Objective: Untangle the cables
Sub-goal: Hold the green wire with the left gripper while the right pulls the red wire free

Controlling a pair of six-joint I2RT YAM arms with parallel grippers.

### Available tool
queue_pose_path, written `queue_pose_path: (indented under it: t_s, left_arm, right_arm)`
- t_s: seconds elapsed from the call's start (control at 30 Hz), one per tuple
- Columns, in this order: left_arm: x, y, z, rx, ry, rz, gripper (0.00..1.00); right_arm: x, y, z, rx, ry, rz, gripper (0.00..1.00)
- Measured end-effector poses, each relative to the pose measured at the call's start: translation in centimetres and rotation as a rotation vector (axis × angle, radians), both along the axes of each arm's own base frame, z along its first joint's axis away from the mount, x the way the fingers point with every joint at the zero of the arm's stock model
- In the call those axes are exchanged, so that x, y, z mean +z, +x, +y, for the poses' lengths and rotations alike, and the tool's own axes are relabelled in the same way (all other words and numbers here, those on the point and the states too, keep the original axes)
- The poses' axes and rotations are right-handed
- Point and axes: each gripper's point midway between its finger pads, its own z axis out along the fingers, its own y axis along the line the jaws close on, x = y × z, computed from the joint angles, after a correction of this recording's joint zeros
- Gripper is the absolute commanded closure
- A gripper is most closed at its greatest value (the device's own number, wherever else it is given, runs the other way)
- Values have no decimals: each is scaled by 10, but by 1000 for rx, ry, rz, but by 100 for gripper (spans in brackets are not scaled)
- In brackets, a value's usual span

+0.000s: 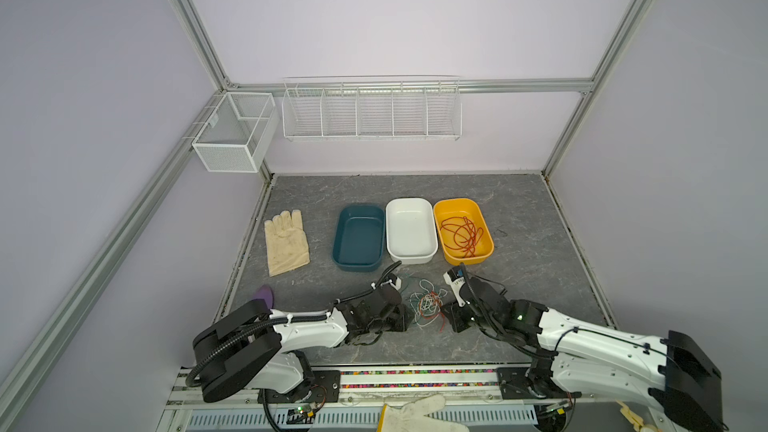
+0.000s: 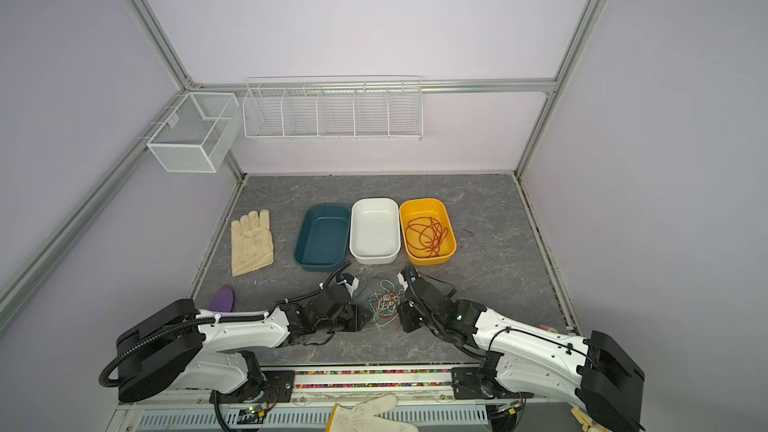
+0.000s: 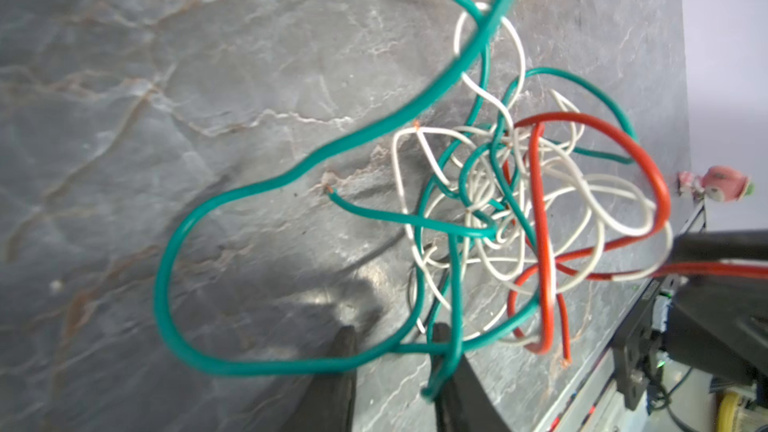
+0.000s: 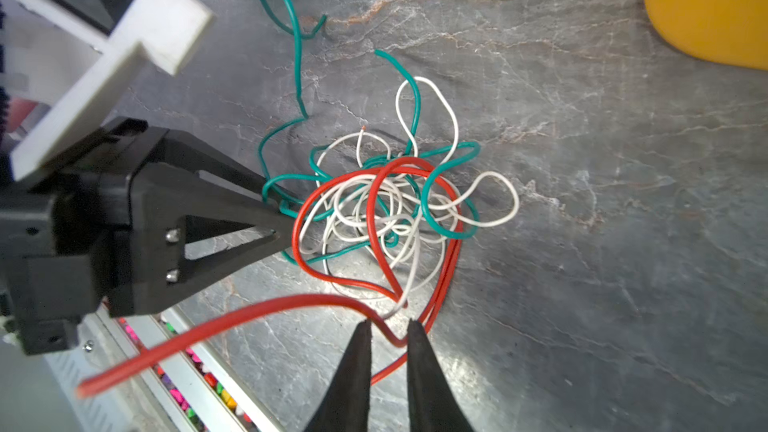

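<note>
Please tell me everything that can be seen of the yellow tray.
The yellow tray is a rounded rectangular tub, plastic by its look, smooth and open-topped. It stands upright on the grey table, rightmost in a row of three, close beside the white tray. Loose coils of red-orange wire lie inside.

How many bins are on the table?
3, in a row behind the tangle: teal bin left, white bin middle, yellow bin right, holding red cable.
</note>
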Motion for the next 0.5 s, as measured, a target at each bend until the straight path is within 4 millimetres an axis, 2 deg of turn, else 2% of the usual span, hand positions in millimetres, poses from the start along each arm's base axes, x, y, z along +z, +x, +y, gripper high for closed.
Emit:
queue_pose_path:
  t_s: [0.17, 0.37, 0.5]
  left_arm:
    - [1, 0, -1, 0, -4, -2, 87]
    - [3, 1, -1, 0, -9, -6, 99]
    - [7, 1, -1, 1, -20, -12, 100]
  right_arm:
    - [-6, -1, 0, 3, -21, 11, 62]
    - [-16, -3, 4, 18, -43, 31, 63]
    - [-20, -2, 5, 15, -61, 30, 67]
